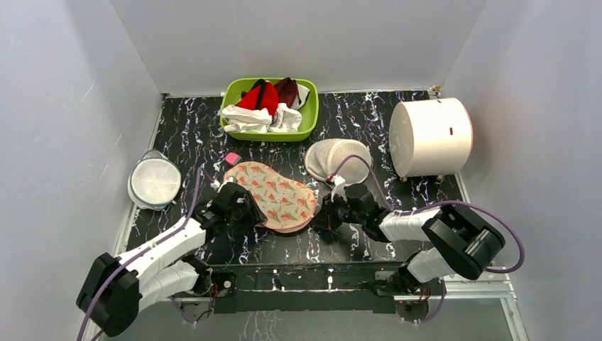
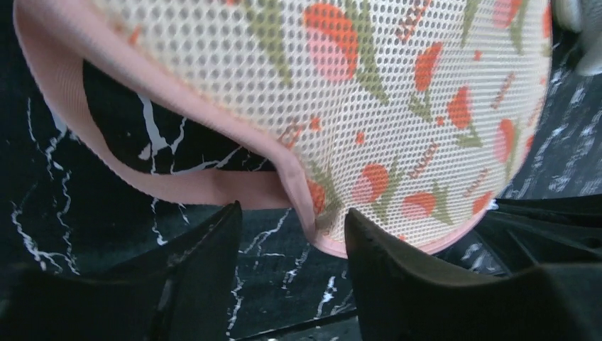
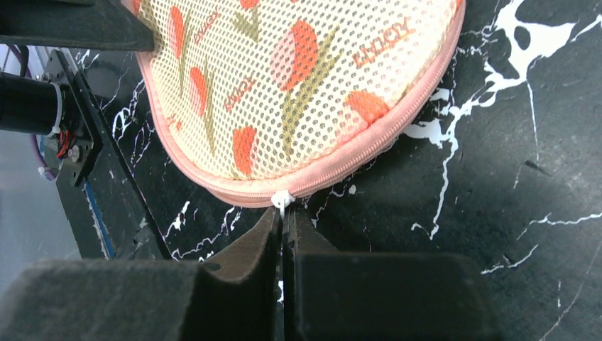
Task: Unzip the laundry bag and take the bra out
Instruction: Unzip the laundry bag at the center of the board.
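Note:
The laundry bag [image 1: 277, 193], peach with a red-and-green floral print and pink zipper edging, lies flat mid-table. My right gripper [image 1: 323, 212] is at its right end. In the right wrist view the gripper [image 3: 284, 217] is shut on the white zipper pull [image 3: 282, 202] at the bag's pink edge [image 3: 355, 160]. My left gripper [image 1: 241, 206] is at the bag's left near edge. In the left wrist view it [image 2: 292, 217] is open, with the bag's pink rim [image 2: 312, 213] between its fingertips. There a strip of pink edging [image 2: 106, 153] stands apart from the floral panel [image 2: 397, 92]. The bra is hidden.
A green basket [image 1: 307, 121] of red and white clothes stands at the back. Two white mesh domes [image 1: 337, 158] lie right of the bag. A white drum [image 1: 431, 136] is at the right, a round white container [image 1: 154, 181] at the left, and a small pink item [image 1: 232, 158] beside the bag.

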